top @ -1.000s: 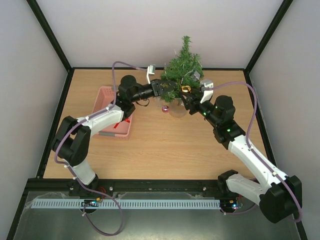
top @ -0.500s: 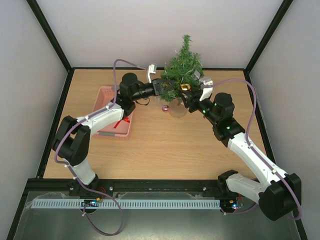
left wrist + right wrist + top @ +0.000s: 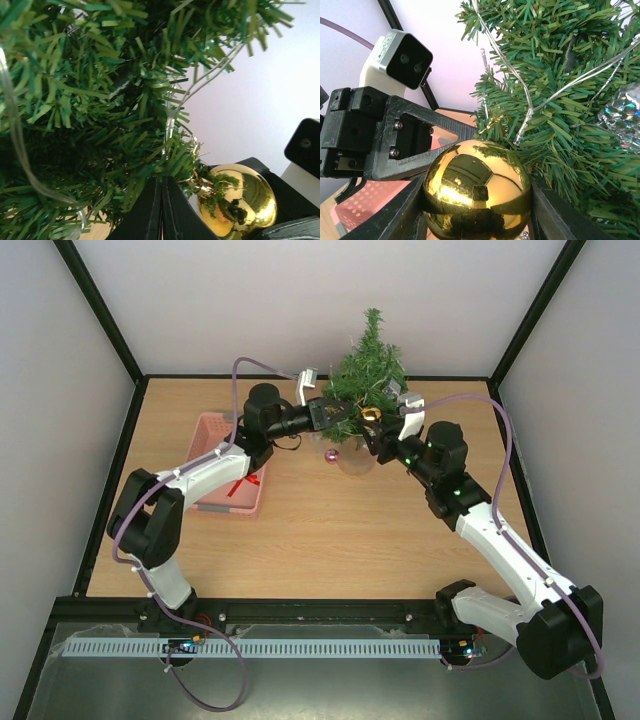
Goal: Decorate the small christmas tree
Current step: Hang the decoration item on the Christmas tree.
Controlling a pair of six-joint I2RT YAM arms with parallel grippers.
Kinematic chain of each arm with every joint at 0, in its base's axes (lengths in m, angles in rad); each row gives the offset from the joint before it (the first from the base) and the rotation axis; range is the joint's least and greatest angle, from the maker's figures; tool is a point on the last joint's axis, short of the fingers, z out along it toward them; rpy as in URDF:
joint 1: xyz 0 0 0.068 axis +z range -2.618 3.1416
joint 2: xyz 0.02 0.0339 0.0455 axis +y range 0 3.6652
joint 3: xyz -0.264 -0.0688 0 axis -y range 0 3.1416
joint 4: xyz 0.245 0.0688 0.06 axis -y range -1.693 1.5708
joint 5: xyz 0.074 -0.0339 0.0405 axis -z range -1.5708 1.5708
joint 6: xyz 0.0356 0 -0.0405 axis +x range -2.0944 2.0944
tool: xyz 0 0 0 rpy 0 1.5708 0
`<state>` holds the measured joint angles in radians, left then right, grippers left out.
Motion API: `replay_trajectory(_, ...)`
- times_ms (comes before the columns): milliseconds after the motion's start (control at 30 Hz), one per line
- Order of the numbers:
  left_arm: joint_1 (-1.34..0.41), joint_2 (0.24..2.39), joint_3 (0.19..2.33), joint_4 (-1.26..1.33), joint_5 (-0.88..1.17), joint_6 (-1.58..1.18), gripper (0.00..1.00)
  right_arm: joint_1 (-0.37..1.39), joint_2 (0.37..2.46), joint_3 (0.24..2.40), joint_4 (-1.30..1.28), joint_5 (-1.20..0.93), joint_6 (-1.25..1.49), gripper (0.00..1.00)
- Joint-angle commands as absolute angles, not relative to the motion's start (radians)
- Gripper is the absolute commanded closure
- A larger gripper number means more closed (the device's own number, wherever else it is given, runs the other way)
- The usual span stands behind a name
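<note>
The small christmas tree stands at the back of the table, its green branches filling the left wrist view and the right wrist view. My right gripper is shut on a shiny gold ball, held against the tree's lower front branches. My left gripper is shut, its tips pushed into the needles just left of the gold ball and its cap. I cannot tell whether a thread is pinched between them. In the right wrist view the left gripper reaches in from the left.
A pink basket sits at the left under the left arm. A pink ball lies by the tree's pale base. A silver faceted ornament and a clear light strand hang in the branches. The back wall is just behind the tree.
Both grippers have crept slightly up and toward the tree, the gold ball moving with the right one. Neither has opened or shut.
</note>
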<state>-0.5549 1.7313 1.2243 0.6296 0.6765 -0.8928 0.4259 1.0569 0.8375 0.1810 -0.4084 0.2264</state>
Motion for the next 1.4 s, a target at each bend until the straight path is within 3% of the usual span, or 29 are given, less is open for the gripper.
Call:
replay_trajectory(0,-0.551,1.74,1.241,0.613,0.664,-0.86,0.98,0.426,1.062,0.87,0.135,-0.385,0.208,0.65)
replay_trajectory(433,-0.552,1.731,1.229,0.651,0.683,-0.871,0.98,0.426,1.056,0.872,0.095,-0.375,0.223,0.61)
replay_trajectory(600,-0.551,1.741,1.228,0.692,0.684,-0.892,0.98,0.426,1.04,0.874,0.092,-0.356,0.225,0.49)
replay_trajectory(767,-0.554,1.755,1.222,0.745,0.709,-0.938,0.97,0.426,1.012,0.879,0.076,-0.339,0.232,0.45)
replay_trajectory(933,-0.562,1.769,1.235,0.743,0.711,-0.936,0.97,0.426,0.99,0.881,0.069,-0.335,0.238,0.35)
replay_trajectory(1367,-0.586,1.782,1.237,0.745,0.71,-0.934,0.97,0.426,0.925,0.909,0.051,-0.294,0.261,0.42)
